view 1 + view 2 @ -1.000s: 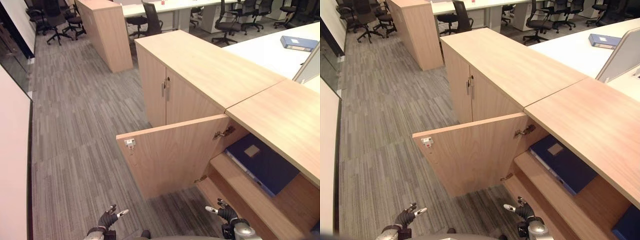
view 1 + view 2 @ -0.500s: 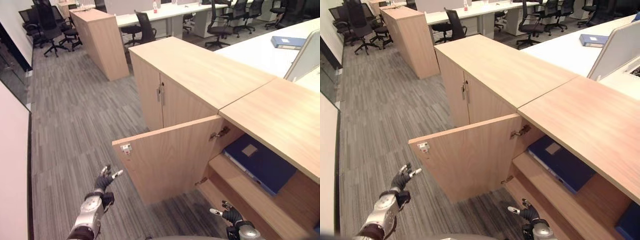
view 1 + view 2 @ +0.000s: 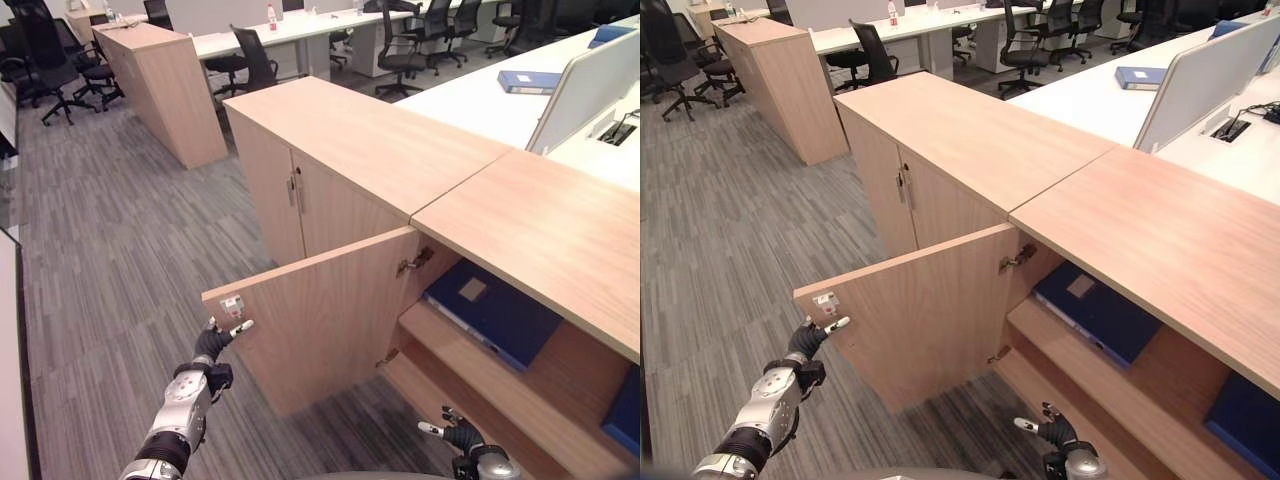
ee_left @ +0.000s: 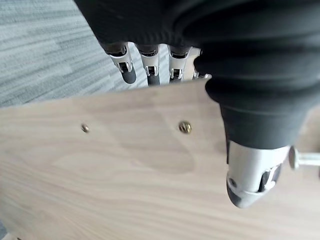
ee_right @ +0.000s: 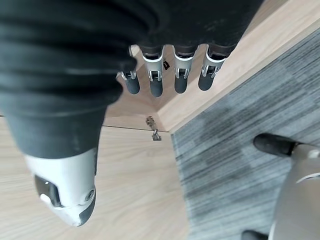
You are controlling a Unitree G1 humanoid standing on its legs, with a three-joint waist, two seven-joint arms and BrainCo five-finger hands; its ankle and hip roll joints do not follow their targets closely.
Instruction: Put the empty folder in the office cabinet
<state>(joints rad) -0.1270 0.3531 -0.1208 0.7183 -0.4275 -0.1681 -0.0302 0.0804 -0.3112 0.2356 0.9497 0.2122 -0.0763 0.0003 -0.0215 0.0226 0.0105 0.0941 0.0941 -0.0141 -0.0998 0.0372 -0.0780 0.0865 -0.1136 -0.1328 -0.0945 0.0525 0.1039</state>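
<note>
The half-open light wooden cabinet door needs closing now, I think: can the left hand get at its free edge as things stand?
Probably yes: the left hand, fingers open, is right at the light wooden cabinet door's free edge, with nothing between them.

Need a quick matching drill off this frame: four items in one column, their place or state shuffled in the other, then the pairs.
Items
1. left hand
2. right hand
3. dark blue folder
4. cabinet door

Place or state
A. lying flat on the upper shelf inside the open cabinet
B. swung open, standing out over the carpet
C. fingers straight, at the door's free outer edge
D. low by the cabinet's bottom shelf, holding nothing

Pairs: 1-C, 2-D, 3-A, 4-B
</note>
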